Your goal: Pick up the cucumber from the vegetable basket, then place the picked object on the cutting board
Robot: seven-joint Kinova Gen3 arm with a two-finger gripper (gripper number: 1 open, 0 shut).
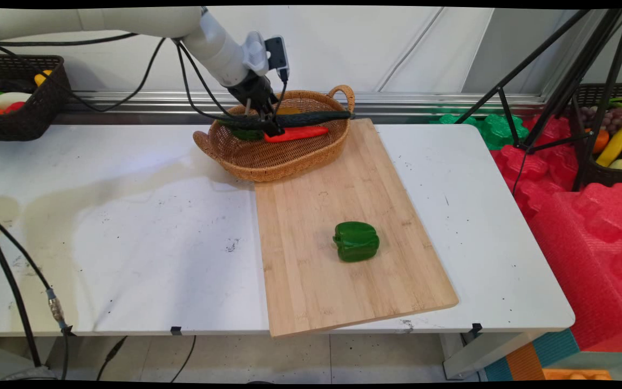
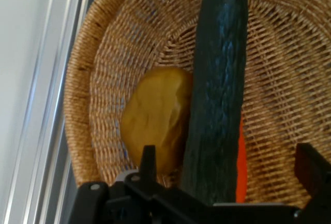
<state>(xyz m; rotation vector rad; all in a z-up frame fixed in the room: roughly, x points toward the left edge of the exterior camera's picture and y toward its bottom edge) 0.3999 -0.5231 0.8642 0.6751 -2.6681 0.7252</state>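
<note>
Now, dark green bumpy cucumber [image 2: 217,89], long, straight

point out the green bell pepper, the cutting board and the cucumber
green bell pepper [image 1: 356,241], main view, its top face
cutting board [image 1: 311,281], main view, bare wood
cucumber [image 2: 217,105], hand view, mid-length of its skin

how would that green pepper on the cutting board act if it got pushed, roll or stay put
The green pepper lies on its side on the flat cutting board; its lumpy lobes suggest it would wobble and rock rather than roll far. Its glossy skin looks smooth, so fingers might slip on it. It looks like a hollow toy, so probably light.
</note>
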